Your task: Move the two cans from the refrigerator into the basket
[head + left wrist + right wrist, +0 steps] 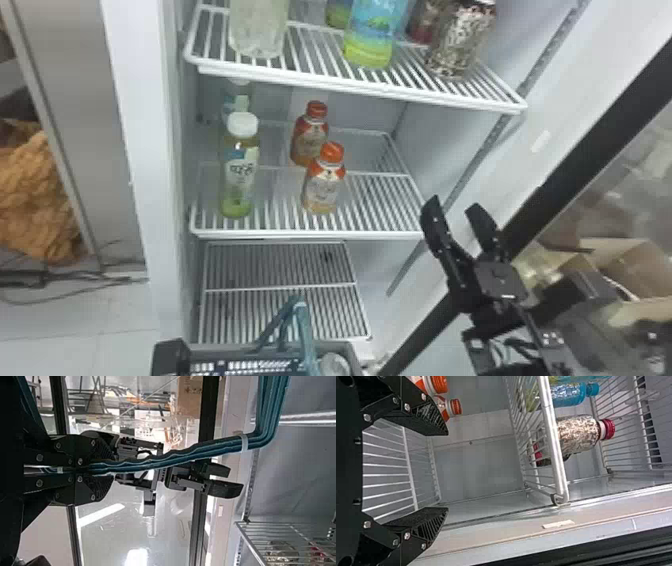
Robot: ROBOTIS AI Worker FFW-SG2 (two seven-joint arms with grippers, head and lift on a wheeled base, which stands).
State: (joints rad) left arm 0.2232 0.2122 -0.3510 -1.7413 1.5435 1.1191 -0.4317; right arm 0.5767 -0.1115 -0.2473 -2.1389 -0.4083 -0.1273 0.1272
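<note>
My right gripper stands open with nothing between its fingers, right of the middle shelf's front corner. In the right wrist view, that gripper has a shelf beyond its spread fingers. At the head view's bottom edge sits the grey basket with teal handles. A round pale top shows at its right end, possibly a can. The left wrist view has my left gripper shut on the teal handle. No clear can stands on the shelves; they hold bottles.
Two orange-capped bottles and green-bottomed ones stand on the middle shelf. Above are a clear bottle, a blue-labelled bottle and a patterned one. The open door's black frame slants behind the right arm.
</note>
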